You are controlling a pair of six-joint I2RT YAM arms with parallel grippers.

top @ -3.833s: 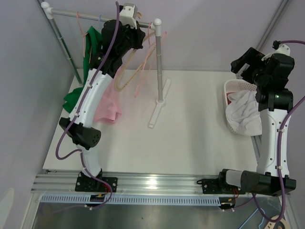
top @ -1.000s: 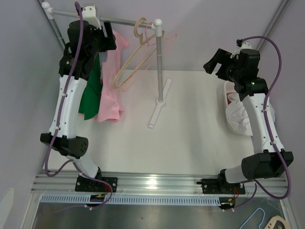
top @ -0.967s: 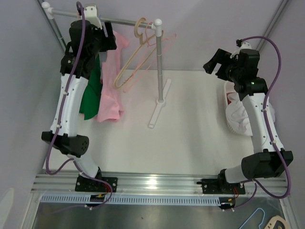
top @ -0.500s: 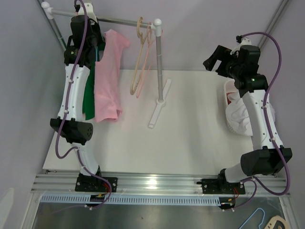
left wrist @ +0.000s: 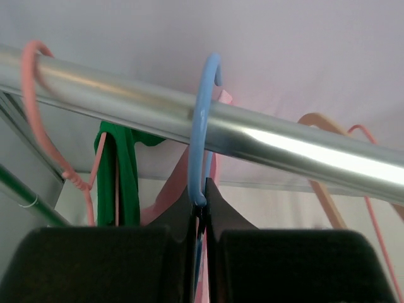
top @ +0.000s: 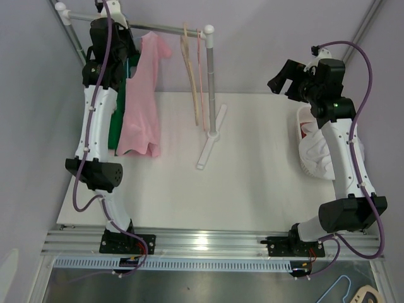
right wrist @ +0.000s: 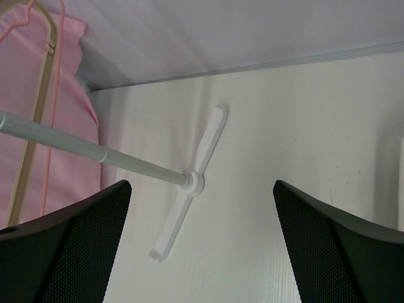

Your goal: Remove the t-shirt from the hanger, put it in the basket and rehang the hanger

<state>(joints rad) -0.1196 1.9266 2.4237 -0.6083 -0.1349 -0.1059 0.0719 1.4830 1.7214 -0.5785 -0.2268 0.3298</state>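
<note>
A pink t-shirt hangs from a blue hanger whose hook sits over the metal rail. My left gripper is shut on the base of that blue hook, right under the rail; in the top view it is raised at the rail's left part, beside the shirt's collar. The shirt also shows in the right wrist view. My right gripper is open and empty, held high over the table's right side, far from the shirt.
A green garment hangs on a pink hook left of the shirt. Empty beige and pink hangers hang near the rack's upright pole, which stands on a white foot. A basket with white cloth sits at the right.
My left arm drew back left along the rail to the blue hanger. The pink shirt and the empty hangers swung back and now hang straight. My right arm moved left and slightly down.
</note>
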